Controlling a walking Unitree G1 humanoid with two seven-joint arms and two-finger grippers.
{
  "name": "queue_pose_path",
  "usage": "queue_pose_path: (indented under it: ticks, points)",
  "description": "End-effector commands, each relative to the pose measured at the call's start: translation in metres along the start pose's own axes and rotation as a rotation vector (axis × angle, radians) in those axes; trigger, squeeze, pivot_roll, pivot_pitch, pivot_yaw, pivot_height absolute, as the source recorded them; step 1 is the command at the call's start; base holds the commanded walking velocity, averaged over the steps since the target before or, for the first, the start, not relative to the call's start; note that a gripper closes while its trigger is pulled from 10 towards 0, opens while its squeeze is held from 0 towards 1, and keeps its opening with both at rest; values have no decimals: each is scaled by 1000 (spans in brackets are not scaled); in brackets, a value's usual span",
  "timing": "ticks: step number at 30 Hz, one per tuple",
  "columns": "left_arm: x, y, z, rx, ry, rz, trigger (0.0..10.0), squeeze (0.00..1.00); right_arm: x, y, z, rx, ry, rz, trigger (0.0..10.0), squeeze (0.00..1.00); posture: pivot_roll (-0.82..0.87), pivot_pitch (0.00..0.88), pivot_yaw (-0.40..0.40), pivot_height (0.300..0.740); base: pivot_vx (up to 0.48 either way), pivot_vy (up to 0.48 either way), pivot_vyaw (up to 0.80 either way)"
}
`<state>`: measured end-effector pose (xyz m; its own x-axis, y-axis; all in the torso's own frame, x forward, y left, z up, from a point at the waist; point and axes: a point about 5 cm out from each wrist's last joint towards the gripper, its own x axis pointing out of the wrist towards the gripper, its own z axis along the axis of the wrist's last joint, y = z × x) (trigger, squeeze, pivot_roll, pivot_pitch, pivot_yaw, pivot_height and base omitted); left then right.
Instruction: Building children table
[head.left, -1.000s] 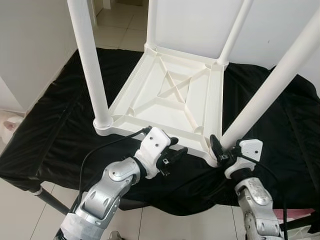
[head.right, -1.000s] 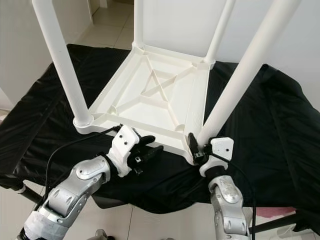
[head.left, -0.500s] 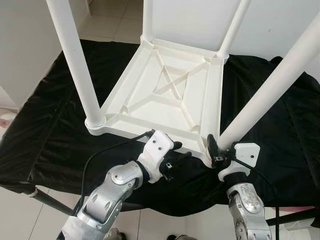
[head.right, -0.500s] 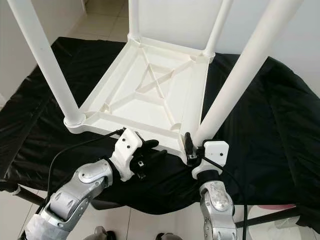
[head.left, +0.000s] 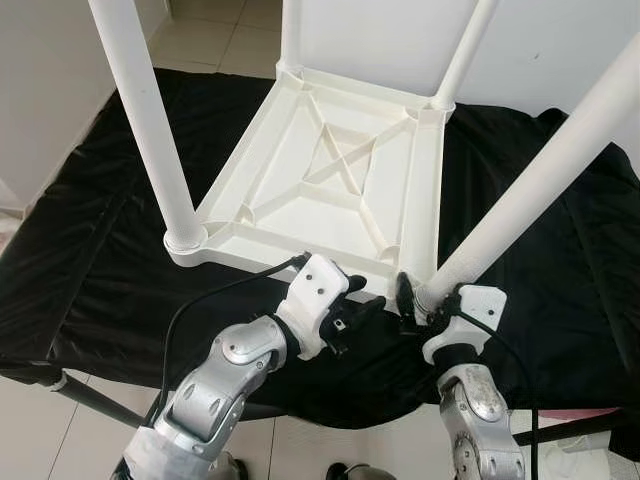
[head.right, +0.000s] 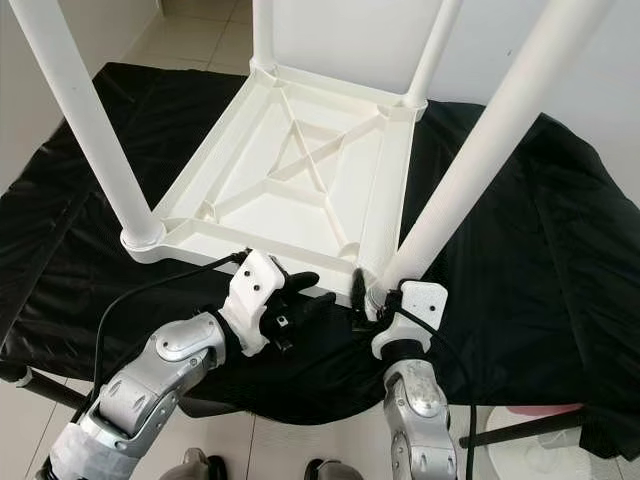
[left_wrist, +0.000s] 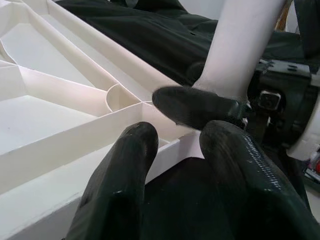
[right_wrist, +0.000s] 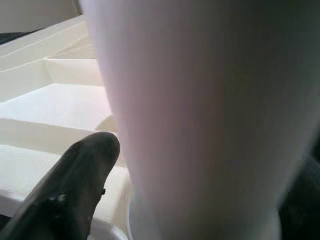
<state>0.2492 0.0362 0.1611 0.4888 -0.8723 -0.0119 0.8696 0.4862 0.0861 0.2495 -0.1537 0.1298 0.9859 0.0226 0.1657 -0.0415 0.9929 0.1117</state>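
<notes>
A counter draped in black cloth (head.left: 95, 270) carries everything (the cloth is creased and hangs over the near edge). A white table (head.left: 335, 190) lies upside down directly on the cloth, its ribbed underside facing up and four legs rising from its corners. Tiled floor (head.left: 215, 40) lies beyond.

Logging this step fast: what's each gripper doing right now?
Left gripper: open, at the tabletop's near edge.
Right gripper: shut on the near right leg, at its base.
</notes>
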Motion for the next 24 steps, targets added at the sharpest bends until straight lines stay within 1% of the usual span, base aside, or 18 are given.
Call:
queue_pose_path:
  ticks: [1,2,5,9,10,11,14,15,19,20,22,23,24]
  points:
    - [3,-3,0,5,-10,-11,10000,0,0,-6,-2,6,15,37,10000,0,-17,91,-80,740,0,0,0]
    - [3,-3,0,5,-10,-11,10000,0,0,-6,-2,6,15,37,10000,0,-17,91,-80,740,0,0,0]
    - [8,-3,5,14,-26,-36,10000,0,5,-13,8,1,-9,175,10000,0,-25,81,-68,740,0,0,0]
    - [9,-3,6,18,-27,-41,10000,0,6,-14,10,-5,-16,195,10000,0,-25,81,-68,740,0,0,0]
    - [9,-2,7,29,-25,-50,10000,0,9,-17,12,-13,-9,235,10000,0,-27,76,-58,740,0,0,0]
    - [9,-2,7,29,-25,-50,10000,0,9,-17,12,-13,-9,235,10000,0,-27,76,-58,740,0,0,0]
    - [6,0,7,64,-3,-93,10000,0,16,-26,16,-92,25,414,10000,0,-35,79,-31,740,0,0,0]
    - [6,0,7,64,-3,-93,10000,0,16,-26,16,-92,25,414,10000,0,-35,79,-31,740,0,0,0]
    - [1,-4,7,76,12,-146,10000,0,15,-32,13,-126,79,551,10000,0,-16,87,-18,740,0,0,0]
    - [1,-4,7,76,12,-146,10000,0,15,-32,13,-126,79,551,10000,0,-16,87,-18,740,0,0,0]
    - [-3,-6,5,77,25,-164,10000,0,15,-35,10,-140,101,602,10000,0,-12,89,-15,740,0,0,0]
    - [-3,-6,5,77,25,-164,10000,0,15,-35,10,-140,101,602,10000,0,-12,89,-15,740,0,0,0]
    - [-4,-7,4,78,31,-170,10000,0,15,-36,9,-144,109,623,5529,0,-12,89,-15,740,0,0,0]
